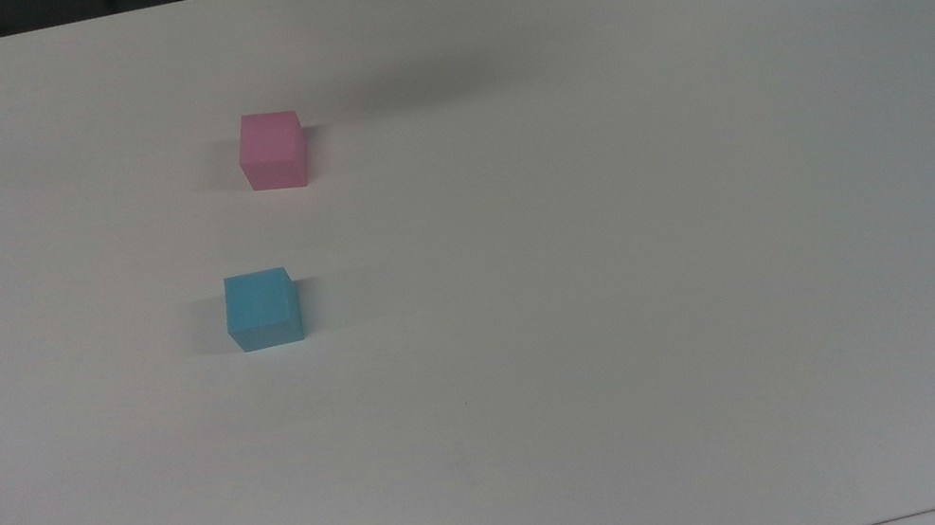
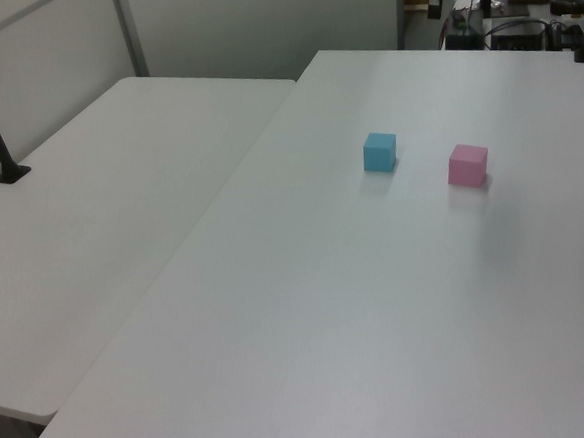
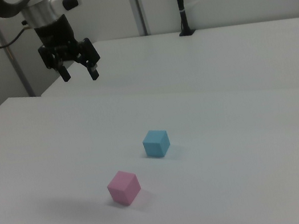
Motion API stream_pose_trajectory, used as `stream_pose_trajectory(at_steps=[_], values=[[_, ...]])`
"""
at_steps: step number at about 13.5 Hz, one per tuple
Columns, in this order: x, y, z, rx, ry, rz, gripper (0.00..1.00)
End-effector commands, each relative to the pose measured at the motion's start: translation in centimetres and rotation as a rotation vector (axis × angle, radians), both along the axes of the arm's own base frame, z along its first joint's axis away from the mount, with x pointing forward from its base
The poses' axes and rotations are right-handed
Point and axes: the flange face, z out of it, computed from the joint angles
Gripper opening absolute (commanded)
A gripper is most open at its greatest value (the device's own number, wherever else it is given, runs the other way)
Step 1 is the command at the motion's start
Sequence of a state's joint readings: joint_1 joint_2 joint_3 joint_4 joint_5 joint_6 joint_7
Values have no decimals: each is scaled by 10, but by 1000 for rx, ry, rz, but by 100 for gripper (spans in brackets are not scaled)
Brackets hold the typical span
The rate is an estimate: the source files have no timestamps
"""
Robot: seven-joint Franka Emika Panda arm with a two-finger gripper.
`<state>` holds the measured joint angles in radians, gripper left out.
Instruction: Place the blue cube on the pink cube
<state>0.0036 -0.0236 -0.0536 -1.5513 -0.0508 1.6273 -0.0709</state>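
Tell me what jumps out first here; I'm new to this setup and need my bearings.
Two small cubes stand apart on a white table: the blue cube nearer the top view's bottom, the pink cube above it. In the right view the tool hangs open, high over the table's far left, holding nothing.

Even, bright overhead light; soft shadows on the table (image 1: 623, 273); mild grain.

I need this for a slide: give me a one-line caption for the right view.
Open gripper raised above the white table, with the blue cube and pink cube resting apart below.
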Motion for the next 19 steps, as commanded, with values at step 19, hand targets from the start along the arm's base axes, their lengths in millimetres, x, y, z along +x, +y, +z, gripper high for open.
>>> stream_pose_trajectory(at_steps=[19], values=[[-8,-4,-2,-28,53,29,100]])
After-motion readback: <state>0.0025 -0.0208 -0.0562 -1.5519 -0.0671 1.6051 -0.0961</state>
